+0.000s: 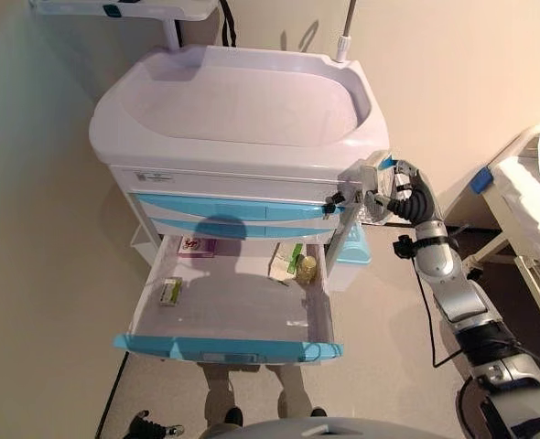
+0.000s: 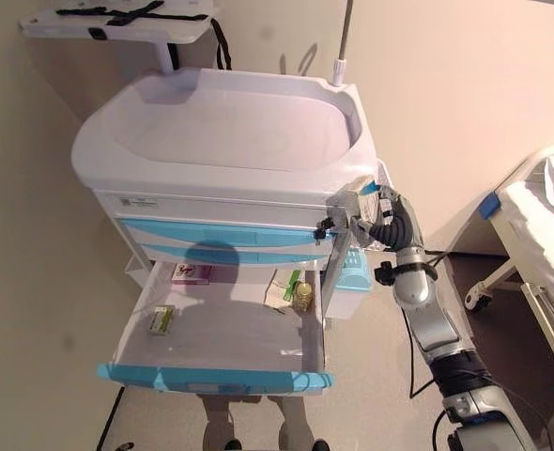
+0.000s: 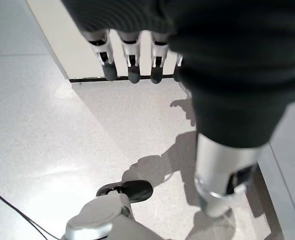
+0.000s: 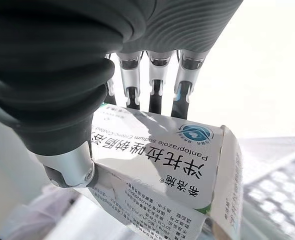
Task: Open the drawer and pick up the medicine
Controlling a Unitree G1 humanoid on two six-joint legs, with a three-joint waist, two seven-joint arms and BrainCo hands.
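Observation:
The cart's bottom drawer (image 1: 224,346) stands pulled out, its blue front toward me. Inside lie a small green box (image 1: 170,291), a pink packet (image 1: 197,245), a white-green box (image 1: 286,261) and a small yellow bottle (image 1: 307,267). My right hand (image 1: 372,190) is raised beside the cart's right front corner, above the drawer, shut on a white medicine box (image 4: 162,165) with a blue logo, pinched between thumb and fingers (image 4: 155,95). My left hand (image 3: 132,65) hangs low over the floor, fingers straight, holding nothing; it appears in its wrist view and at the bottom edge of the left eye view.
The white medical cart (image 1: 233,101) has a recessed top and two shut blue drawers (image 1: 233,208) above the open one. A clear bin (image 1: 351,256) hangs on its right side. A bed frame (image 1: 526,201) stands at the right. A wall runs behind.

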